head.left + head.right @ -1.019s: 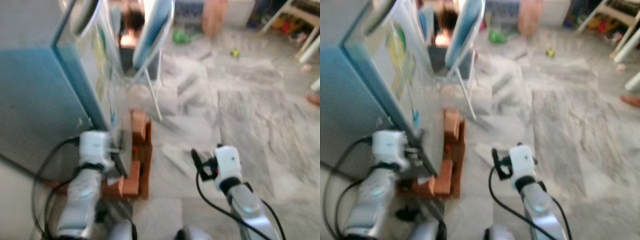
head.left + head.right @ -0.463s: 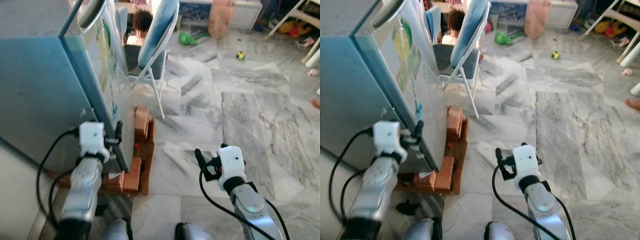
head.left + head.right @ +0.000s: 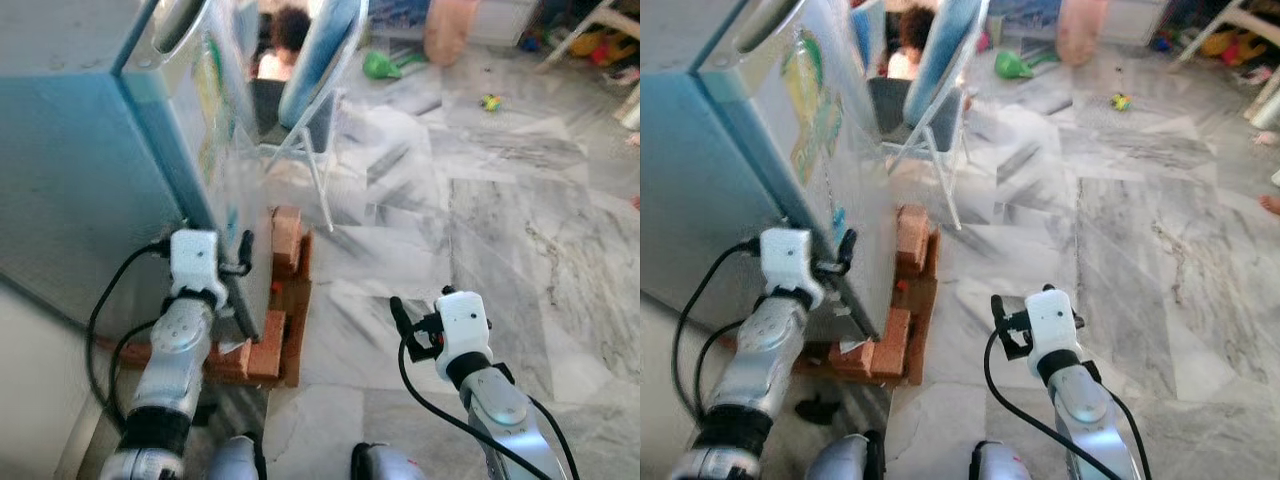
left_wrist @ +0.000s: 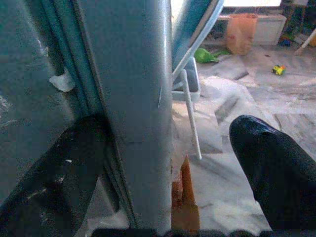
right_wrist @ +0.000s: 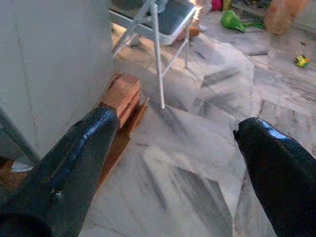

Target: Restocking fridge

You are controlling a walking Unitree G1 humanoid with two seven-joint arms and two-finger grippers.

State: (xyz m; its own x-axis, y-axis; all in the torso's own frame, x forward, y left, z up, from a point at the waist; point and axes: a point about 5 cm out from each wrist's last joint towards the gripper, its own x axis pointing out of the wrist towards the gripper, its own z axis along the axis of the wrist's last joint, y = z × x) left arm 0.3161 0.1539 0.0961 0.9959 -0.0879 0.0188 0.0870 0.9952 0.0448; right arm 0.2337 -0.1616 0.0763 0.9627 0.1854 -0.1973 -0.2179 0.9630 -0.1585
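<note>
In the left eye view the fridge stands on bricks at the robot's left, with the left tool at its door edge, in the left wrist view its spread fingers straddle that edge, and in the right wrist view the right tool hangs released over the marble floor.

Daylight comes from 12 o'clock and is bright on the marble floor. The head views are slightly blurred; the fridge side is in shade.
</note>
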